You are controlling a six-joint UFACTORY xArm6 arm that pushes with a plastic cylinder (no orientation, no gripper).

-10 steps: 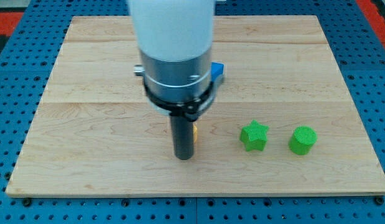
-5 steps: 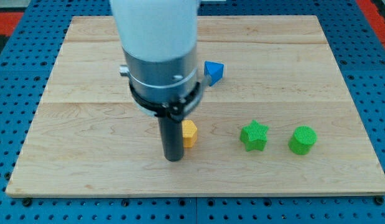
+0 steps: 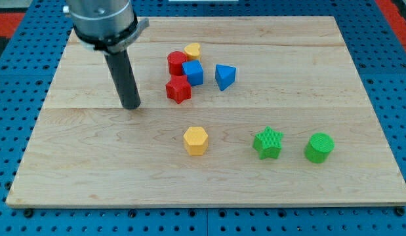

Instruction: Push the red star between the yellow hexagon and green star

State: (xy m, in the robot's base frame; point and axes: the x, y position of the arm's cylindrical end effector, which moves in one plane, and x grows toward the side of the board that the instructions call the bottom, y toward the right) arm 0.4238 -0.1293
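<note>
The wooden worktop [image 3: 307,59] carries every block. My tip [image 3: 131,105] stands to the view's left of the red star [image 3: 178,90], apart from it, likely lining up a push. There are no fingers, only the rod. Lower down, the gap between the yellow hexagon [image 3: 196,140] and green star [image 3: 268,143] waits unfilled.
</note>
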